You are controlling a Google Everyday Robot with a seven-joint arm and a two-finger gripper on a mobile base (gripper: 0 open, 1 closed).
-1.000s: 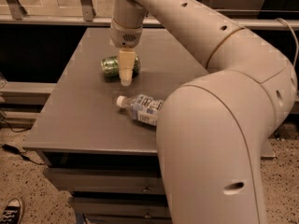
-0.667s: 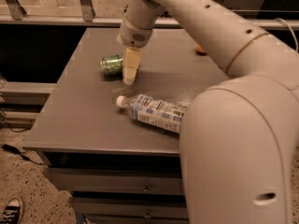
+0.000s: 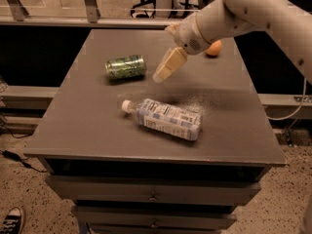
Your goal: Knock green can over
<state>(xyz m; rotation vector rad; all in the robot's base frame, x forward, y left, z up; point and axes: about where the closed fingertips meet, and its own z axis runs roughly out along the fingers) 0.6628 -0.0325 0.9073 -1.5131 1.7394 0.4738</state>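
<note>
- green can point(image 3: 126, 67) lies on its side at the back left of the table point(image 3: 87, 126), in the same spot as before.
- my gripper point(image 3: 162, 73), which was right against it, has swung off to its right and hangs clear, tilted down-left; it is open.
- the can's long axis runs left to right, near parallel to the table's far edge; which end is the top i cannot tell.
</note>
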